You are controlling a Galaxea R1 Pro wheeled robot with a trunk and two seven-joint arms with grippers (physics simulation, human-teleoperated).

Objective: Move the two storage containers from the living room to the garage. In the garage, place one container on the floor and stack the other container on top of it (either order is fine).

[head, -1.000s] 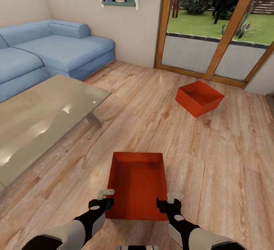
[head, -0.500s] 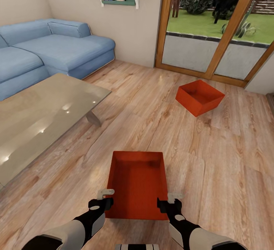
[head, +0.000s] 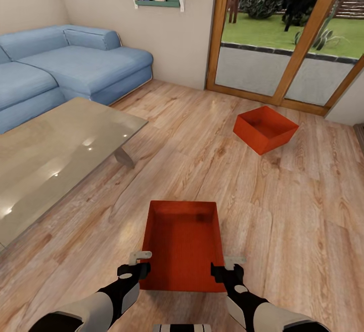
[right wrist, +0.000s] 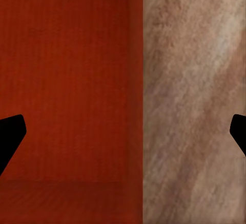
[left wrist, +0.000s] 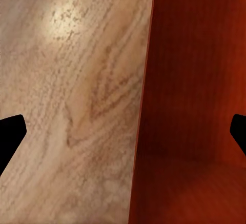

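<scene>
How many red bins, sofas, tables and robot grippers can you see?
Red bins: 2, near bin and far bin
Sofas: 1, sofa
Tables: 1, table
Grippers: 2, left gripper and right gripper
Total: 6

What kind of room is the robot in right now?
It looks like a living room: there is a blue sofa, a glass coffee table, and wood-framed glass doors opening onto a garden. The floor is light wood planks.
</scene>
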